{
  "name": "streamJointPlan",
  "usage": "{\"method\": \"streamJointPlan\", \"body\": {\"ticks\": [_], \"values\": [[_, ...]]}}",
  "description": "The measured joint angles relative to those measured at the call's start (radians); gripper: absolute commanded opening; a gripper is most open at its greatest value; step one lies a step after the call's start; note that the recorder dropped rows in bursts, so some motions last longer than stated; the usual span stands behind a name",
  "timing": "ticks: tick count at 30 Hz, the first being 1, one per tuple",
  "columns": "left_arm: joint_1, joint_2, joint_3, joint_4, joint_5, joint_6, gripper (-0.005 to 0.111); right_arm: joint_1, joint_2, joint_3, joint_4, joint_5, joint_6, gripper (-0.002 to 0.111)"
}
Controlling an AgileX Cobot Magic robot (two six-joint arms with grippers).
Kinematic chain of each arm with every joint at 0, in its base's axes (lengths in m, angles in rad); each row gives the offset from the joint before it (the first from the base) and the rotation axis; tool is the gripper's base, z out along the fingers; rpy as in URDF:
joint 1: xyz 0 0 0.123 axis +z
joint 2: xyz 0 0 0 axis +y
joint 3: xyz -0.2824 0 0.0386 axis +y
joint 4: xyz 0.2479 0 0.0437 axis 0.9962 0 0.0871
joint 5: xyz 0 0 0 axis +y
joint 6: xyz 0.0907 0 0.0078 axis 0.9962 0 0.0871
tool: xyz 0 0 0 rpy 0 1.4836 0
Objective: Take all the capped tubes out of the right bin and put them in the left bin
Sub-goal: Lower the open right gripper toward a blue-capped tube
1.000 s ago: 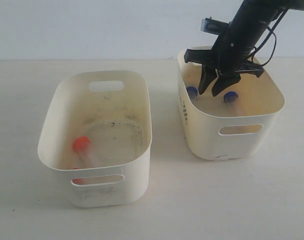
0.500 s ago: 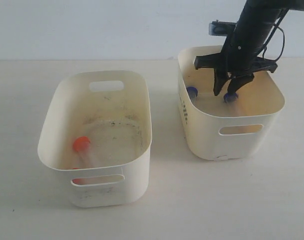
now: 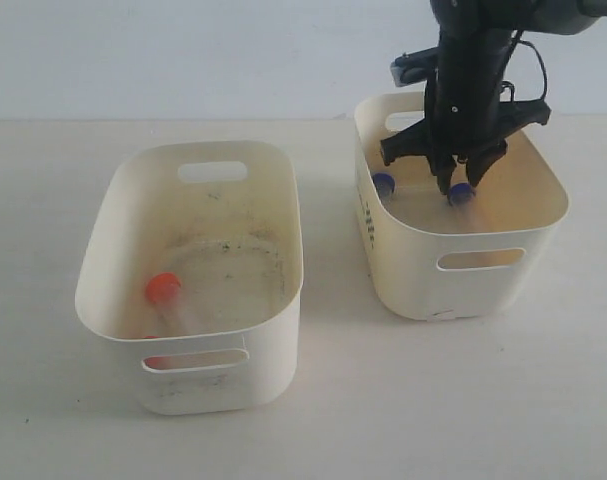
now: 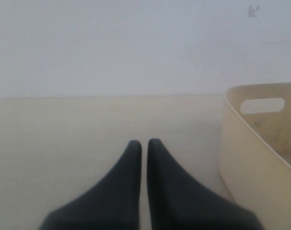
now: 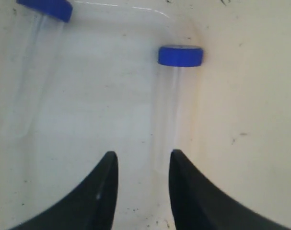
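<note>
Right hand (image 3: 461,185) is partly open, empty, down in the right bin (image 3: 483,240) over a blue-capped tube (image 5: 180,55). Left hand (image 4: 144,143) is closed up, empty.

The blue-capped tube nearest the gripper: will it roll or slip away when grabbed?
The blue-capped tube lies on its side and looks round and smooth, so it could roll or slip if nudged off-centre. It appears clear and empty, so probably light. It lies near the right bin's wall, which may stop it rolling far.
</note>
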Motion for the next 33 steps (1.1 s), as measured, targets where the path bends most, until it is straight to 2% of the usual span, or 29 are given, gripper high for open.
{"method": "streamJointPlan", "body": {"ticks": [4, 10, 33], "values": [[0.000, 0.000, 0.000, 0.000, 0.000, 0.000, 0.004, 0.042, 0.000, 0.001, -0.098, 0.026, 0.061, 0.035], [0.000, 0.000, 0.000, 0.000, 0.000, 0.000, 0.004, 0.086, 0.000, 0.001, -0.125, 0.030, 0.100, 0.035], [0.000, 0.000, 0.000, 0.000, 0.000, 0.000, 0.004, 0.088, 0.005, 0.001, -0.156, 0.053, 0.169, 0.035]]}}
